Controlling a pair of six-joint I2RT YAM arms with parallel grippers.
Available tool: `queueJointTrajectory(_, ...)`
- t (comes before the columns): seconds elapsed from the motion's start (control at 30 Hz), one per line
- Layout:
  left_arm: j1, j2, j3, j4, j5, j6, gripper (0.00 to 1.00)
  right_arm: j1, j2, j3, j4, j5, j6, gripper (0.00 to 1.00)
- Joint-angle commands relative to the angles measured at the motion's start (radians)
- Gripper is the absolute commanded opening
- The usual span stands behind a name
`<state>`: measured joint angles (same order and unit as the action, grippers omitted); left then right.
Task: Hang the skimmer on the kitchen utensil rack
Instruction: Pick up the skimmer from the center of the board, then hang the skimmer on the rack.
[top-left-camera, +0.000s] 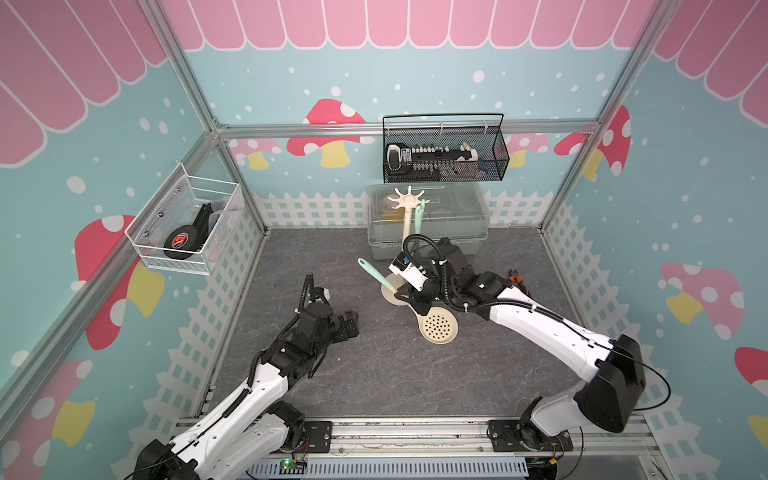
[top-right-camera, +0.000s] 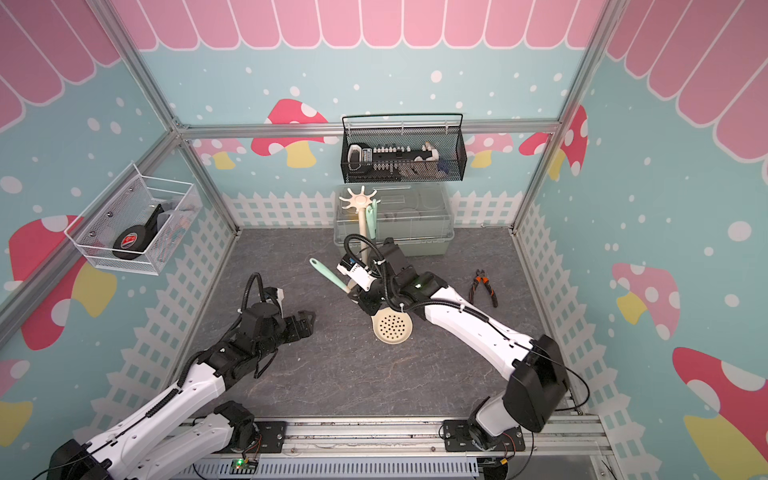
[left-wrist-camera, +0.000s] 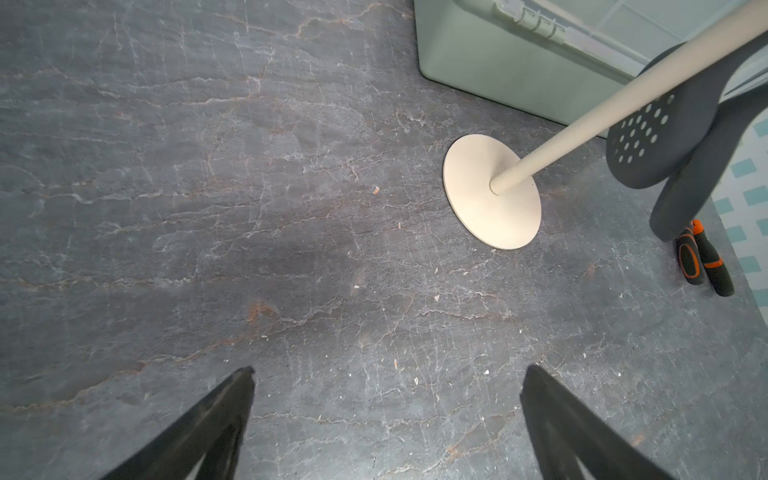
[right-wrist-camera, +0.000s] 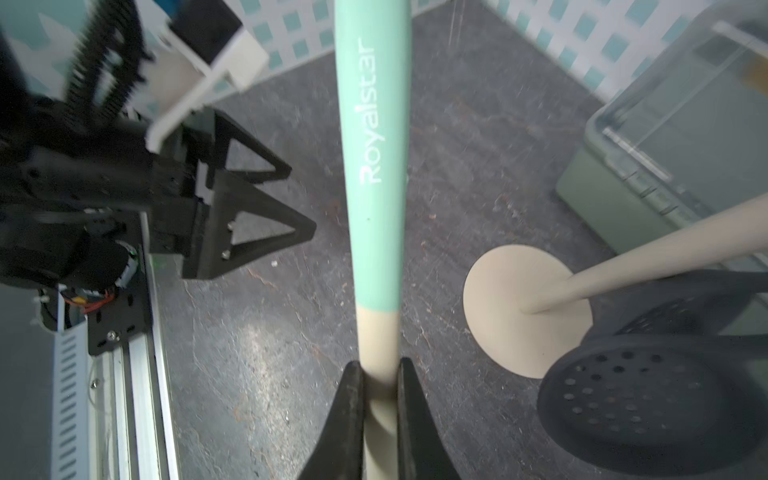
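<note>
Grip: right end effector (right-wrist-camera: 379, 368) clamped on cream neck of mint-handled cream plastic skimmer (top-left-camera: 438, 328), perforated bowl seemingly clear of grey stone-look table (top-left-camera: 374, 374). Long axis slants, bowl toward arm, mint tip far-left, beside pole of cream kitchen utensil rack (top-left-camera: 409, 200), apparently below its hooked disc. Idle left end effector (left-wrist-camera: 389, 370) spread wide, empty, farther off. Right wrist view shows pinch; top views hide it.
</note>
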<state>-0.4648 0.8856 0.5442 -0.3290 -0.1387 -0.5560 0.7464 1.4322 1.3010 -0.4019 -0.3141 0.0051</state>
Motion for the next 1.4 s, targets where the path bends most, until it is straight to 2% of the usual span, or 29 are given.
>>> queueJointTrajectory(0.0, 0.007, 0.025, 0.064, -0.006, -0.017, 0.076, 0.99, 0.004, -0.105, -0.038, 0.122, 0.037, 0.078, 0.00)
queueJointTrajectory(0.1, 0.006, 0.071, 0.099, 0.027, -0.002, 0.096, 0.99, 0.004, -0.185, -0.053, 0.161, 0.086, 0.114, 0.00)
queueJointTrajectory(0.27, 0.006, 0.183, 0.157, 0.105, 0.042, 0.100, 0.99, 0.003, -0.248, -0.053, 0.158, 0.236, 0.177, 0.00)
queueJointTrajectory(0.43, 0.005, 0.276, 0.183, 0.192, 0.090, 0.076, 0.99, 0.005, -0.250, -0.027, 0.118, 0.376, 0.208, 0.00)
queueJointTrajectory(0.67, 0.002, 0.320, 0.194, 0.234, 0.104, 0.059, 0.99, 0.005, -0.228, 0.032, 0.027, 0.525, 0.211, 0.00)
queueJointTrajectory(1.37, 0.002, 0.344, 0.229, 0.237, 0.096, 0.070, 0.99, 0.008, -0.127, 0.139, -0.069, 0.521, 0.203, 0.00)
